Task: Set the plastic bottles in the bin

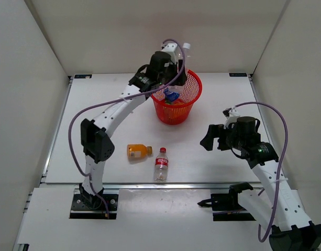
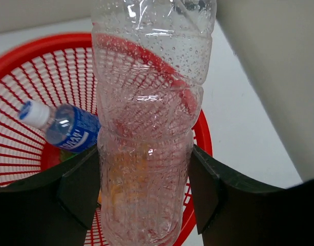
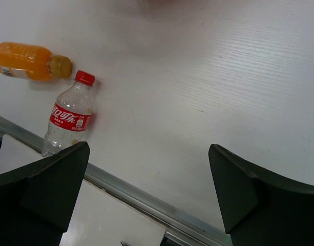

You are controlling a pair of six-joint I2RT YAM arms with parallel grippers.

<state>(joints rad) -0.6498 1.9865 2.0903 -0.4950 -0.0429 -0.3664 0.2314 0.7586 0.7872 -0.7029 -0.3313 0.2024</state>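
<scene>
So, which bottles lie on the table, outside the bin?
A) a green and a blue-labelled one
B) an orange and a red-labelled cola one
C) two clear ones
B: the orange bottle and the cola bottle lie on the table, apart from the bin.

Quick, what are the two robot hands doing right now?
Left gripper: releasing the clear bottle, over the bin.
Right gripper: open, holding nothing.

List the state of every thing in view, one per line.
clear bottle, being released by left tool above the bin
left tool, releasing the clear bottle
right tool, open, empty
bin, upright, holding the blue-labelled bottle
orange bottle, lying on table
cola bottle, lying on table
</scene>
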